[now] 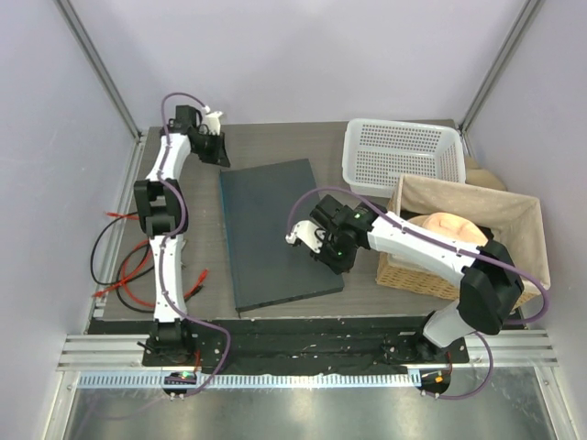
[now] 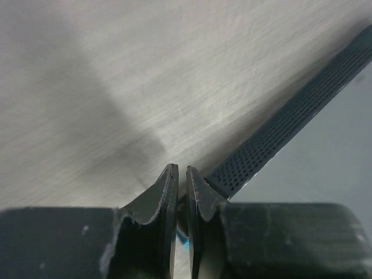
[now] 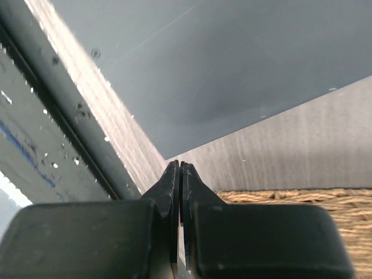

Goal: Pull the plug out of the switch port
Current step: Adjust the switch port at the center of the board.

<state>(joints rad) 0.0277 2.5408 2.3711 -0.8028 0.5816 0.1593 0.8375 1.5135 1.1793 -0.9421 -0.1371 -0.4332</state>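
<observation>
The switch (image 1: pixel 271 229) lies flat mid-bench (image 1: pixel 275 145), with a white perforated basket (image 1: pixel 352 158) and a lined wicker basket (image 1: pixel 404 271), holding something peach (image 1: pixel 448 225), to its right. Red and black cables (image 1: pixel 115 270) trail at the left. Only the left wrist view shows the switch's perforated side. There the left gripper (image 2: pixel 179 168) is nearly pressed together, with a blue scrap (image 2: pixel 183 238) in the slit. The right gripper (image 3: pixel 179 164) is pressed together, empty.

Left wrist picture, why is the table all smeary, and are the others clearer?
Left wrist: the wooden table is soft and streaky, with a grey shadow band across it, while the holed edge of the switch looks crisper. Right wrist: the switch top is sharp enough to show scratches. Top external: clear all over, with bright glare on the metal rail at the bottom.
</observation>
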